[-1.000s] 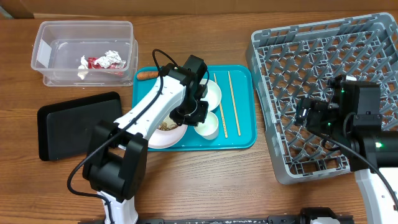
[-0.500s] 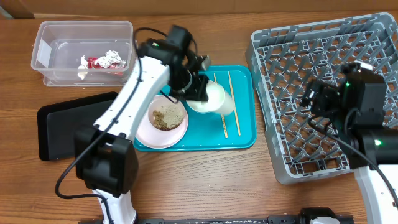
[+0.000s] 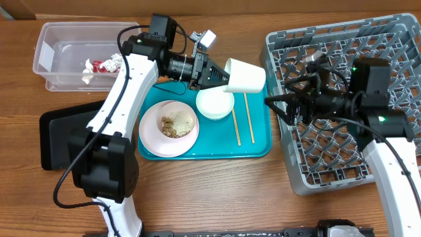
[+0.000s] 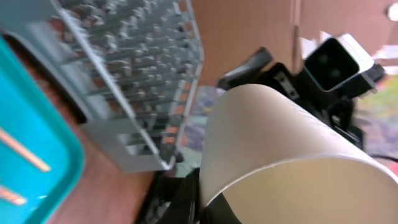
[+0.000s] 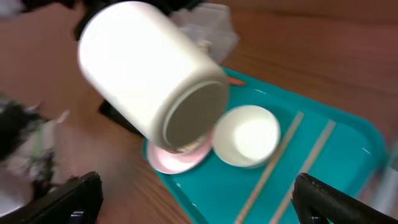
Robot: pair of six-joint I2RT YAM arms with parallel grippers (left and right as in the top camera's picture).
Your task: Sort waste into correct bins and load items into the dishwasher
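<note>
far left on the table point(image 3: 210, 191): clear tub point(image 3: 46, 39) with red-and-white wrappers point(image 3: 102, 65) and tissue point(image 3: 87, 66) inside. just below it, black tray point(image 3: 72, 138).

next along: teal tray point(image 3: 260, 148) carrying pink plate point(image 3: 151, 135) with beige scraps point(image 3: 174, 124), white bowl point(image 3: 215, 105) just beside it, and two chopsticks point(image 3: 249, 118) lying side by side.

above the teal tray's upper edge: left gripper point(image 3: 222, 74) pressed together on the wall of the white cup point(image 3: 245, 77), pinching it near the rim. cup in the air on its side, base toward the dish rack point(image 3: 395, 46), between bowl and rack, not yet over the rack.

further right: right gripper point(image 3: 281, 106) spread wide, holding nothing, hovering at the rack's left edge and aimed at the cup's base. perhaps ready for a handover, hard to say.

possible trouble from here:
- thin pinch on one wall of a smooth cup, so easy swivelling or slipping, with a drop onto the bowl or chopsticks.
- two grippers near each other, so a knock if both close in at once.
- in a handover, danger of a fall from releasing before the second grip is firm.
- at the rack, danger of landing on peg tips rather than between them, with a tipped cup as the result.
</note>
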